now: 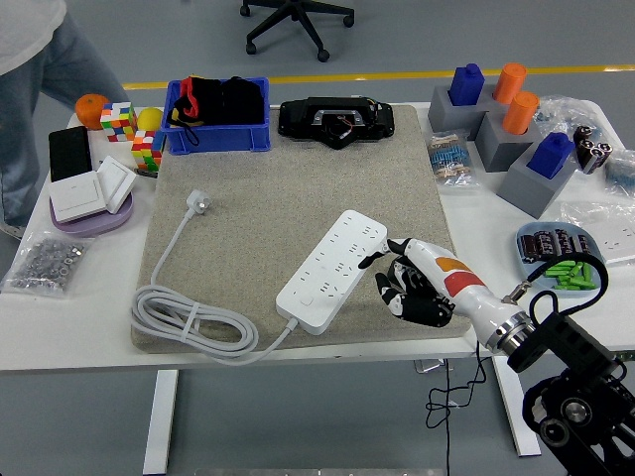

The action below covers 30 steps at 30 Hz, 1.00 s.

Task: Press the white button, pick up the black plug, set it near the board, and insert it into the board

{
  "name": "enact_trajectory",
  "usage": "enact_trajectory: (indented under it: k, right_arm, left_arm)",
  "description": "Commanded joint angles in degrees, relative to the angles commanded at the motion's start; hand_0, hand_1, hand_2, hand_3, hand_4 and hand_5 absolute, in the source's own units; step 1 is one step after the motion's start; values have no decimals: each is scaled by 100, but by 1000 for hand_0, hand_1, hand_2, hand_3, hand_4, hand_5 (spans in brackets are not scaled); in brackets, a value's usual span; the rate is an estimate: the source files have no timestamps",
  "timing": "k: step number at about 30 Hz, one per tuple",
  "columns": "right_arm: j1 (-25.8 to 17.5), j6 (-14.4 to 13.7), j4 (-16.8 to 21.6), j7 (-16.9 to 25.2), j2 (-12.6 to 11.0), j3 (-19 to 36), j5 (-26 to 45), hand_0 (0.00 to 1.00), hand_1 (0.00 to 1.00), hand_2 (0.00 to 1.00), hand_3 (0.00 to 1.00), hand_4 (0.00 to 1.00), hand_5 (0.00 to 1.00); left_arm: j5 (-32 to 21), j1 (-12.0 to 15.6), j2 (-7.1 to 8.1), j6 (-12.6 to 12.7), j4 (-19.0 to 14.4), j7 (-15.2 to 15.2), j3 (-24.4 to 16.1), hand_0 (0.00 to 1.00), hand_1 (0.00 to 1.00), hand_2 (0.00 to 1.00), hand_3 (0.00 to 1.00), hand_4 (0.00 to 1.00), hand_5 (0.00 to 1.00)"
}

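1. While the right hand (pixel 415 283) hangs over the grey felt mat (pixel 288 198) beside the white rectangular power strip (pixel 332 268), its fingers (pixel 382 260) are curled.
2. Hidden under that hand, the black plug cannot be seen.
3. Pressing the strip's small white button (pixel 308 295) looks like the current step; the hand must shift left.

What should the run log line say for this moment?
right hand: over black plug, grasp unclear | power strip: on mat, sockets empty | left hand: not in view
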Motion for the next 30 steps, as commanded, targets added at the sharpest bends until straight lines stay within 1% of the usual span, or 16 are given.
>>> enact_trajectory:
  k: [9, 17, 19, 25, 30]
  right_arm:
    - [477, -135, -411, -110, 28, -543, -85, 2, 2, 38, 587, 450, 2]
    - [936, -404, -943, -201, 160, -942, -177, 2, 2, 39, 586, 449, 2]
    - [1063, -458, -1130, -209, 179, -1046, -174, 2, 2, 39, 586, 449, 2]
    - [1312, -511, -1595, -190, 208, -1278, -130, 2, 2, 39, 586, 449, 2]
    - [1462, -520, -1841, -185, 210, -1488, -65, 2, 2, 39, 586, 448, 2]
  left_arm:
    - [-20, 18, -9, -6, 0, 2, 26, 689, 636, 613, 637, 552, 189]
    - [-83, 34, 4, -5, 0, -6, 88, 689, 636, 612, 637, 550, 190]
    - [-71, 34, 7, -6, 0, -3, 77, 689, 636, 612, 637, 550, 190]
    - [-97, 45, 19, -4, 0, -2, 85, 689, 636, 612, 637, 549, 190]
    - [-127, 57, 28, 4, 0, 0, 84, 689, 636, 612, 636, 549, 192]
